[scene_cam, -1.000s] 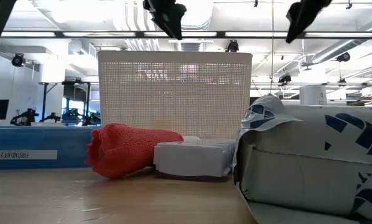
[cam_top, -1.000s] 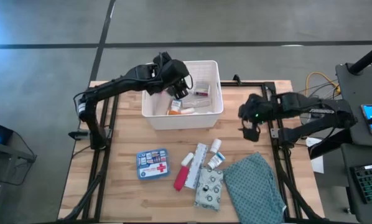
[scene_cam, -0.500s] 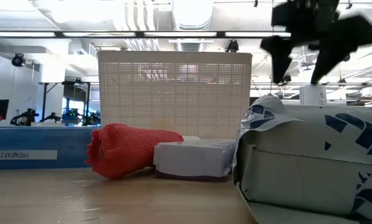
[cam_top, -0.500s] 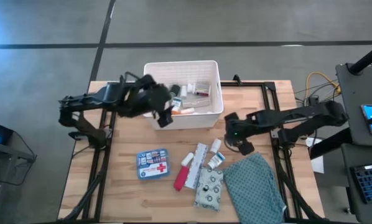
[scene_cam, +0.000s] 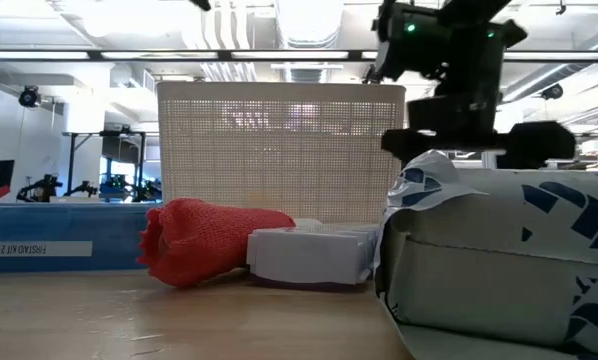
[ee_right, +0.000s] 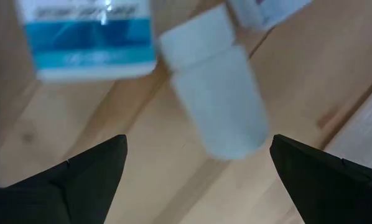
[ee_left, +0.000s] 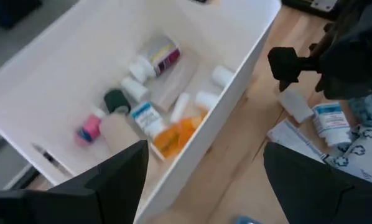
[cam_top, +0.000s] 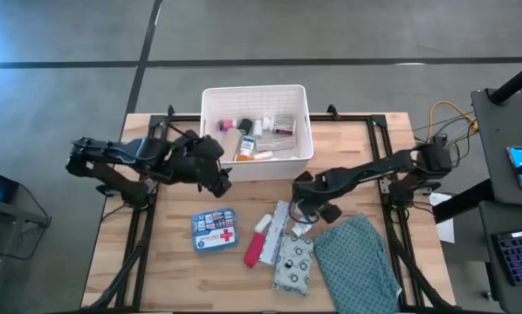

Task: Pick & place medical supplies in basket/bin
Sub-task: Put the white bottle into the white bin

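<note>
The left gripper point(cam_top: 216, 174) hovers high above the table's left half, beside the near-left corner of the basket point(cam_top: 213, 159), its fingers spread with nothing between them; it looks done with a drop and is the farther of the two from what remains. On the table point(cam_top: 178, 249) toward the near edge lies the blue first-aid box point(cam_top: 214, 228), flat, with the red tube point(cam_top: 254, 247), a flat white packet point(cam_top: 279, 228) and the patterned pouch point(cam_top: 293, 264) in a cluster to its right. The basket sits at the far edge, centred, and already holds several small bottles and an orange vial point(ee_left: 173, 134). Right of centre, the right gripper point(cam_top: 311, 203) hangs low over two white pill bottles point(cam_top: 302, 215) that lie on their sides just beside the far-left corner of the teal cloth point(cam_top: 357, 262). Its wrist view shows its fingers spread wide, one to either side of the plain white bottle point(ee_right: 214, 99), which lies directly ahead of the jaws with its long axis running roughly away from them, so the fingers straddle its width rather than its length. The blue-labelled bottle point(ee_right: 86, 37) lies close alongside, near enough that a closing finger could nudge it. The right arm is plainly the nearer one for this pick, and a short straight descent seems all that is needed.
</note>
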